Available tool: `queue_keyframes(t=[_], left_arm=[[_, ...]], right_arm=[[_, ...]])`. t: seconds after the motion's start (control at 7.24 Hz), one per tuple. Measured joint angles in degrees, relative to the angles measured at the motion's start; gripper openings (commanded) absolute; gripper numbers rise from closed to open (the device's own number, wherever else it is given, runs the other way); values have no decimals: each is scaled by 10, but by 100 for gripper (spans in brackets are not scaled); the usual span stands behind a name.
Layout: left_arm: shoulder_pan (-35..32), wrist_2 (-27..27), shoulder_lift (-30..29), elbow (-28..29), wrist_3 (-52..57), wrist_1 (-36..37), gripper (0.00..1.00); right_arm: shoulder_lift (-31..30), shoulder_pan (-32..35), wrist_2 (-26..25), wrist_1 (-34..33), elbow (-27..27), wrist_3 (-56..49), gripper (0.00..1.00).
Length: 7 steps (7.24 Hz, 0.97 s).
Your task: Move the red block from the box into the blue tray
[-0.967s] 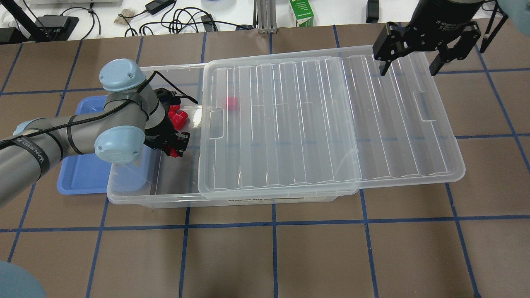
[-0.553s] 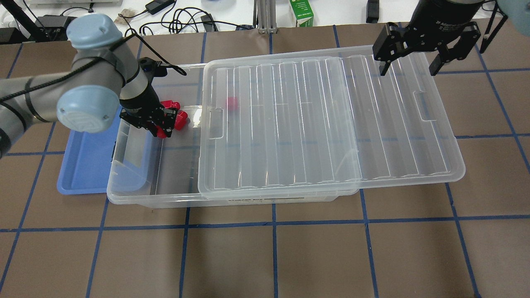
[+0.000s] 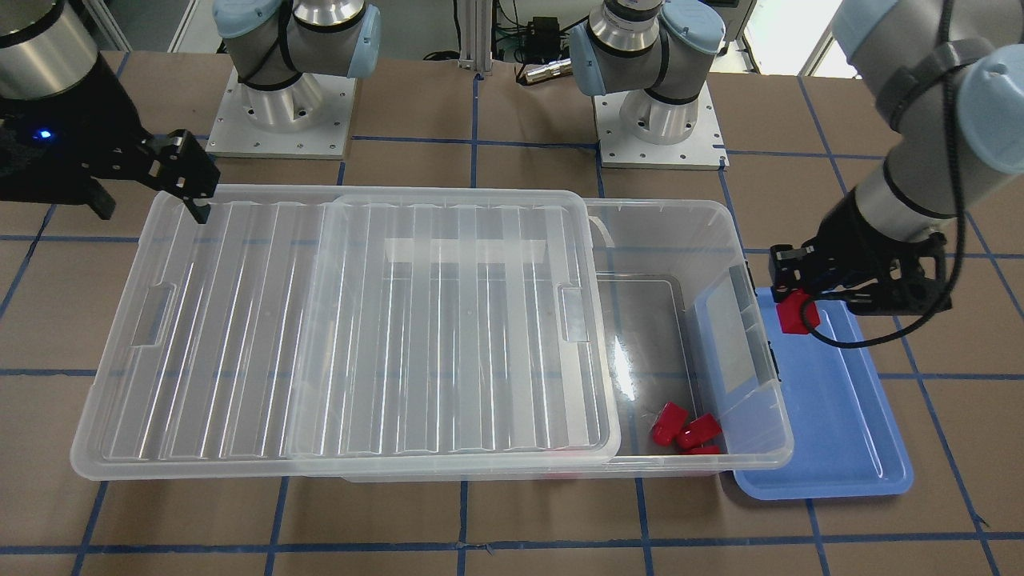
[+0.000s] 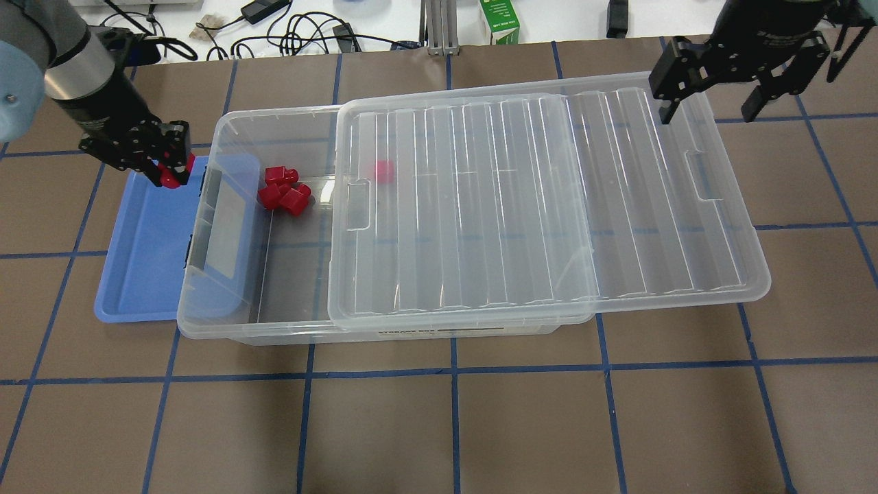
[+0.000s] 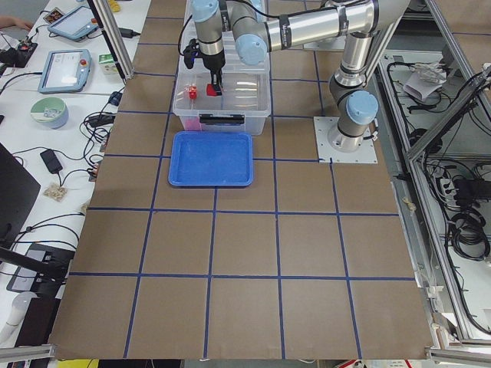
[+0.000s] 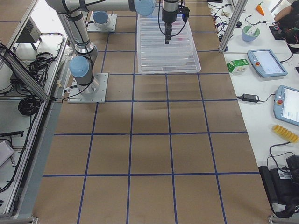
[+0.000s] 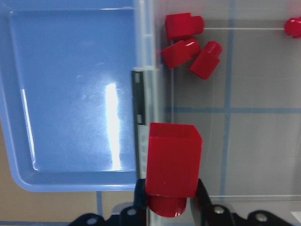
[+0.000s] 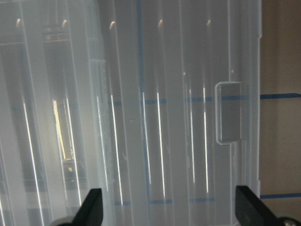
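My left gripper (image 4: 170, 173) is shut on a red block (image 4: 169, 177) and holds it above the far end of the blue tray (image 4: 137, 274), just outside the box's left end wall. The block also shows in the front view (image 3: 798, 312) and in the left wrist view (image 7: 173, 165). The clear box (image 4: 288, 324) has its ribbed lid (image 4: 535, 199) slid to the right, so its left end is uncovered. Three red blocks (image 4: 282, 189) lie there. One more red block (image 4: 383, 171) shows under the lid. My right gripper (image 4: 706, 110) is open and empty above the lid's far right corner.
The box's left end overlaps the tray's right side (image 3: 840, 416). A green carton (image 4: 499, 22) and cables lie on the white bench beyond the table's far edge. Blue tape lines mark a grid on the brown table.
My left gripper has risen out of the box with a red block and moved left to above the tray's far end. My right gripper has shifted slightly to the right.
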Motion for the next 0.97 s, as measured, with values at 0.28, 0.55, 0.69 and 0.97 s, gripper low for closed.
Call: queue_keyframes(t=[0.28, 0.55, 0.69, 0.97], left_arm=[[81, -4, -34, -32, 105, 80, 0], [109, -7, -83, -104, 147, 222, 0], [112, -7, -100, -131, 151, 268, 0], [109, -7, -113, -154, 147, 293, 17]], right_arm=[[7, -108, -6, -2, 9, -149, 100], [18, -159, -8, -29, 51, -195, 100], [25, -163, -9, -66, 80, -198, 100], [53, -161, -6, -142, 127, -196, 100]])
